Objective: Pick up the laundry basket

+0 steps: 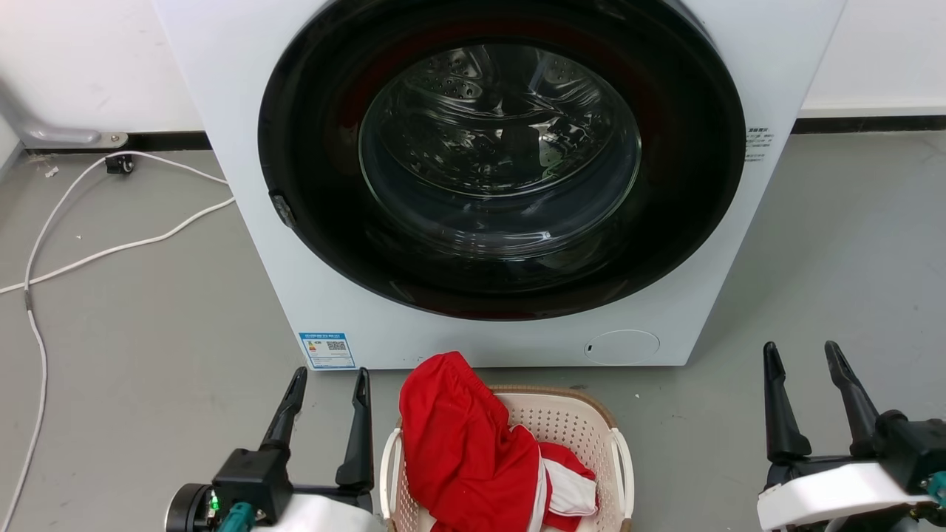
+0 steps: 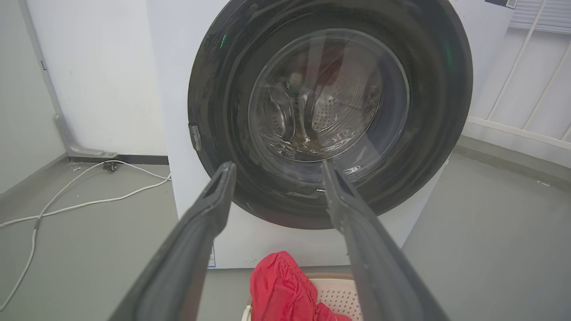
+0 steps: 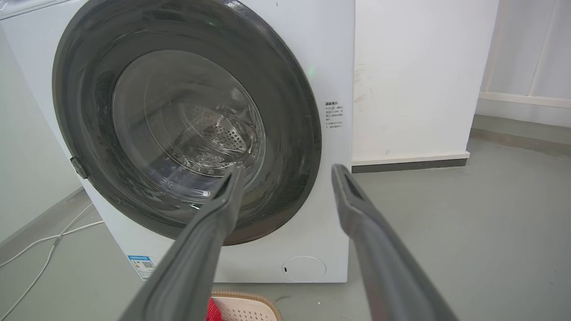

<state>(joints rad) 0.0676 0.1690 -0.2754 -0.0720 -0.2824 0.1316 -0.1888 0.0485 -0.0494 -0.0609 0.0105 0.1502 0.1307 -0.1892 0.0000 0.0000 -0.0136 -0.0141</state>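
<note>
Approach to the laundry basket (image 1: 573,425): take both handles

It sits on the floor (image 1: 148,332) at six o'clock in my head view, just before the washing machine (image 1: 236,222), with a red garment (image 1: 462,443) draped over its rim. My left gripper (image 1: 330,377) stands just beside the left handle (image 1: 389,465); my right gripper (image 1: 801,351) is well apart at four o'clock. All fingers (image 1: 360,436) are spread wide, holding nothing. I'd straddle each handle, close evenly, lift level.

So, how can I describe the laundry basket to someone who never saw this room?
Find the big white washing machine with the round dark door. On the grey floor just in front stands the laundry basket, small and cream with perforated walls. Its brown woven-look rim, white side handles and the red garment draped over its edge set it apart.
</note>
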